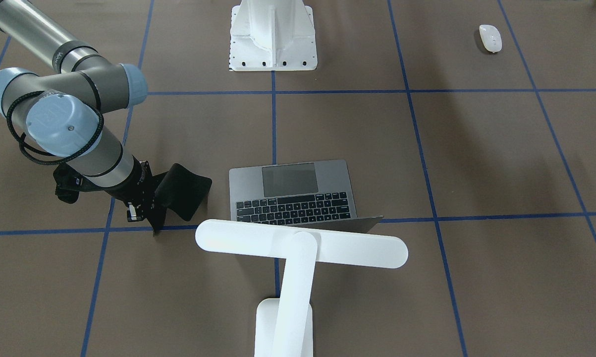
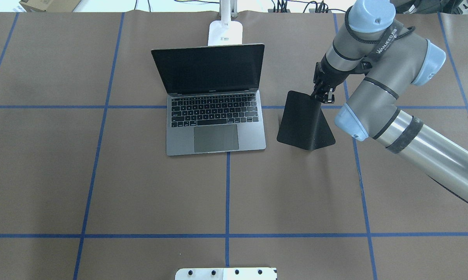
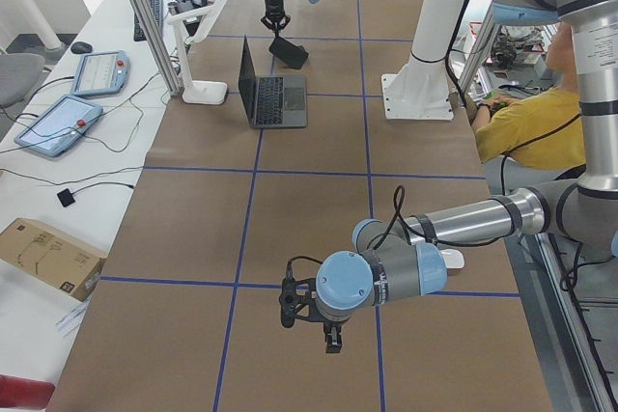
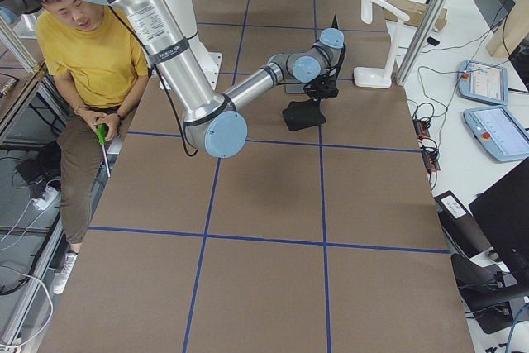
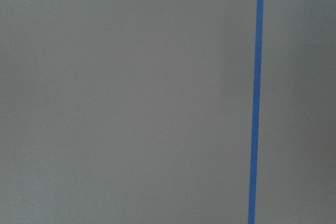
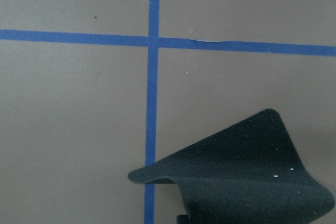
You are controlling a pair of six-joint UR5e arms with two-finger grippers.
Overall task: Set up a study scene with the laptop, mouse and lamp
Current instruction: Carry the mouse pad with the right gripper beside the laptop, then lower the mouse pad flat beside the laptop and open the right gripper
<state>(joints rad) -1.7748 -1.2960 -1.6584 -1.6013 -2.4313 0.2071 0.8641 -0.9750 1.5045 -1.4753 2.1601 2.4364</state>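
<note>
The grey laptop [image 2: 214,116] stands open at the table's middle, its dark screen facing the robot. Behind it is the white lamp [image 1: 302,248], its bar head over the laptop's lid and its base [image 2: 226,33] at the far edge. The white mouse [image 1: 490,38] lies on the robot's left side, near the left arm. My right gripper [image 2: 321,95] is shut on the far edge of a black mouse pad [image 2: 305,122], which hangs bent with its near edge on the table, right of the laptop. The left gripper [image 3: 331,340] points down over bare table; I cannot tell its state.
The white robot pedestal [image 1: 273,39] stands at the near middle edge. A person in a yellow shirt [image 4: 91,47] sits beside the robot. Control tablets [image 3: 58,123] and a cardboard box [image 3: 48,258] lie on the side bench beyond the table's far edge.
</note>
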